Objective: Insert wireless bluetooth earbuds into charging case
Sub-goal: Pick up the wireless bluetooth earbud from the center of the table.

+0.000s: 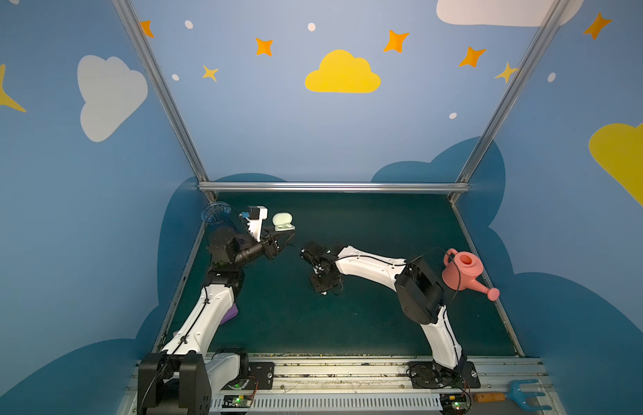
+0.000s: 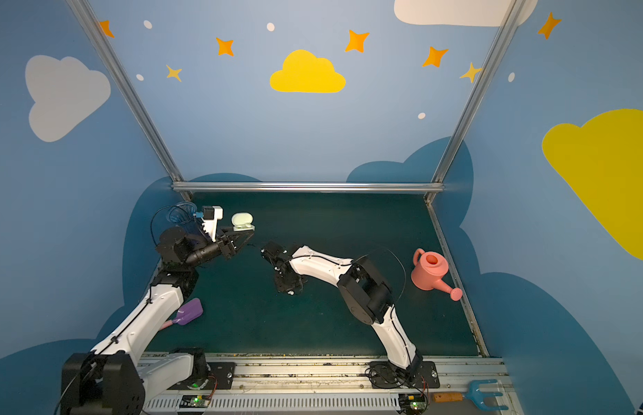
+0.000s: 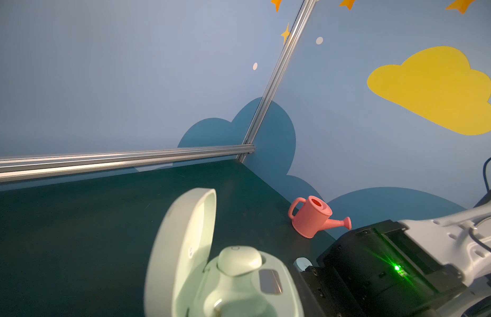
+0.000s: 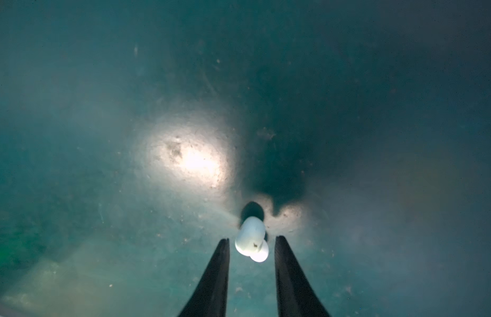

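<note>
My left gripper (image 1: 289,233) is shut on a mint-green charging case (image 1: 283,221), held off the table at the back left with its lid open. The left wrist view shows the charging case (image 3: 233,285) close up, with one pale earbud (image 3: 238,259) seated in a well; the fingers themselves are hidden. My right gripper (image 1: 321,289) points down at the table's middle. In the right wrist view its two dark fingers (image 4: 219,263) flank a white earbud (image 4: 251,237) lying on the green mat, with a thin gap on each side.
A pink watering can (image 1: 463,275) stands by the right wall. A purple scoop (image 2: 188,312) lies beside the left arm. A blue toy rake (image 1: 528,393) rests on the front rail. A clear blue plastic item (image 1: 215,212) sits in the back left corner.
</note>
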